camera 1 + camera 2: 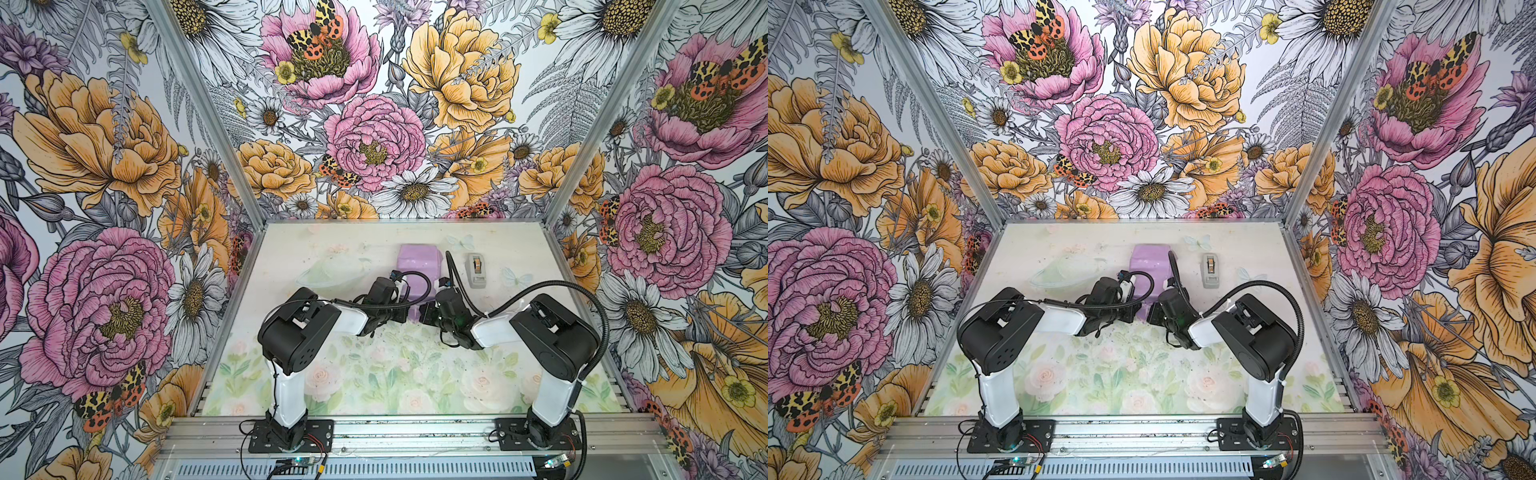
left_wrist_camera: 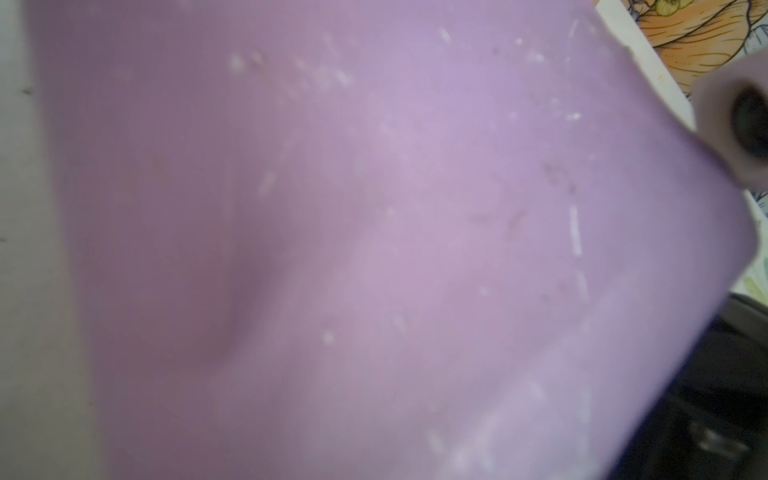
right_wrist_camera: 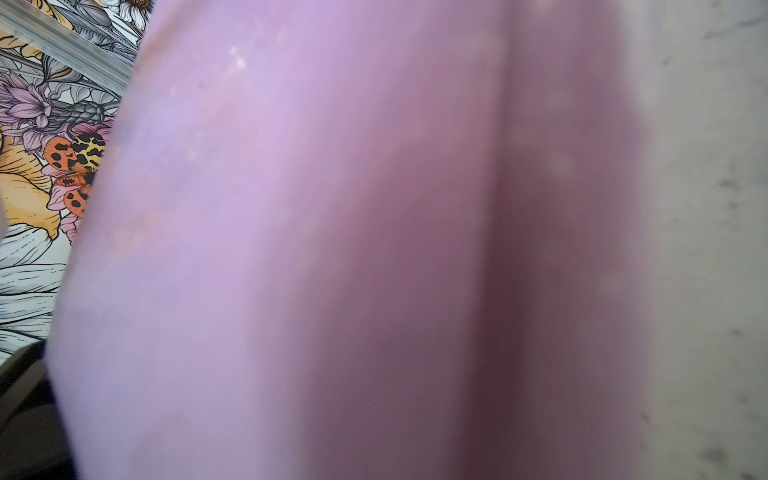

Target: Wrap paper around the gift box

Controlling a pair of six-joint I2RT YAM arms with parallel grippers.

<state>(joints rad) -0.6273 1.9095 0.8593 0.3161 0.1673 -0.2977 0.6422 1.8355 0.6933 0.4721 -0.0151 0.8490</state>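
Note:
The paper [image 1: 417,264] [image 1: 1148,264] shows lilac and lies as a folded strip at the back middle of the table. It runs toward the near side between my two grippers. The gift box is hidden under it and only gives the far end a blocky shape. My left gripper [image 1: 406,300] and right gripper [image 1: 424,309] meet at the strip's near end, one on each side. Lilac paper [image 2: 374,232] [image 3: 291,249] fills both wrist views and hides the jaws. Both grippers are shut, apparently on the paper.
A small grey tape dispenser [image 1: 477,270] [image 1: 1211,270] stands just right of the paper. The pale floral table [image 1: 332,249] is boxed in by flowered walls on three sides. Both arm bases sit on the metal rail [image 1: 415,432] at the front edge.

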